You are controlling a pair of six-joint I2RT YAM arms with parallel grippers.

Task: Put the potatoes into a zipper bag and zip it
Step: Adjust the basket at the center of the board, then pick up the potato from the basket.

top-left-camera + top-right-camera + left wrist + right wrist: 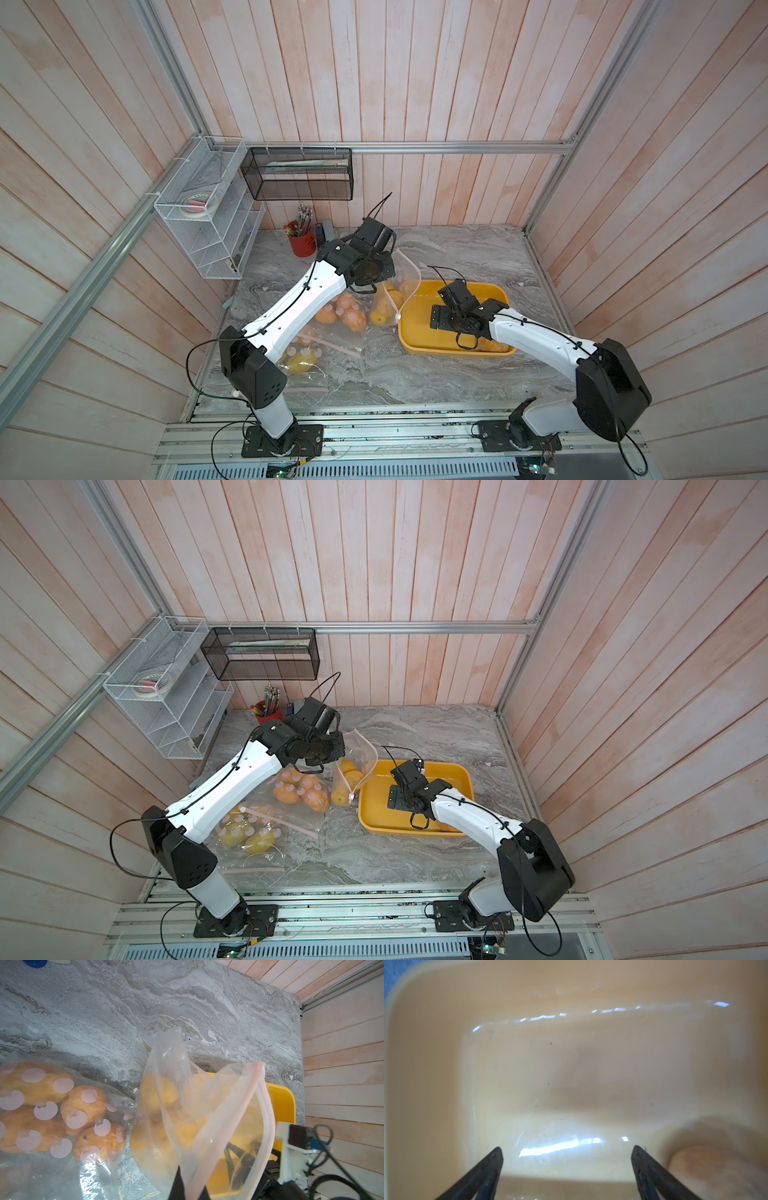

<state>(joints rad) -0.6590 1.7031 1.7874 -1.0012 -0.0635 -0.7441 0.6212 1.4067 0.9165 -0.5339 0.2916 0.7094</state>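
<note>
Two tools, we see: left tool point(190, 1190) pinches the clear pink-zippered plastic bag point(207, 1118) holding lumpy yellow potatoes point(158, 1088). Right tool point(566, 1153) gapes wide, empty, inside the yellow rectangular tray point(425, 1064).

The left arm point(299, 307) reaches forward with its wrist bent down. The left gripper point(188, 1184) is pinched tight, apparently on the zipper bag point(209, 1109) rim. The right arm point(536, 336) stretches inward and low, and the right gripper point(566, 1153) points down, its 2 fingers spread wide and empty.

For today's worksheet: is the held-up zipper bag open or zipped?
Open: the zipper bag gapes, pink zip strips apart, potatoes inside.
</note>
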